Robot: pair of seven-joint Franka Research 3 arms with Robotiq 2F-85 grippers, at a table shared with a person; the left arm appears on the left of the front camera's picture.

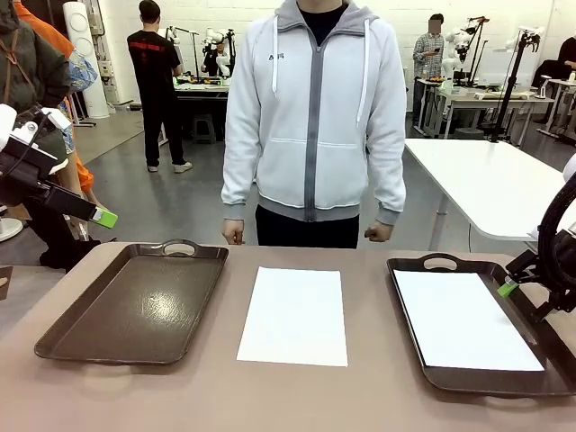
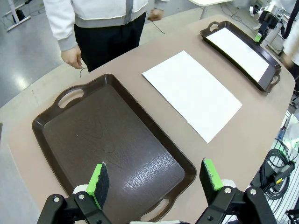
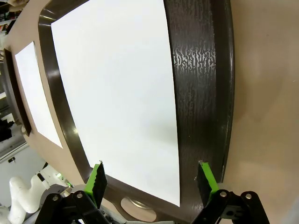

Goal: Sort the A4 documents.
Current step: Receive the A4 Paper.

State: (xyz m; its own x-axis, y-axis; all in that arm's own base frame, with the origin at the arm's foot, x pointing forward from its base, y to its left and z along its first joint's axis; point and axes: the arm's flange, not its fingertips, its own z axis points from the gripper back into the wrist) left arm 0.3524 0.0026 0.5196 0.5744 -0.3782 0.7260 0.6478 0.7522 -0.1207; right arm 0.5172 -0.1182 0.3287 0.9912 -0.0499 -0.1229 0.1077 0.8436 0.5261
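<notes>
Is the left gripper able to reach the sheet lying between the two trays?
Probably yes. The left gripper hangs open over the empty tray, the sheet lies flat beside that tray, and nothing stands between them.

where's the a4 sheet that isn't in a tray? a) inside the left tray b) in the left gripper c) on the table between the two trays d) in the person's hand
C: the loose sheet lies flat on the table between the left tray and the right tray.
</notes>
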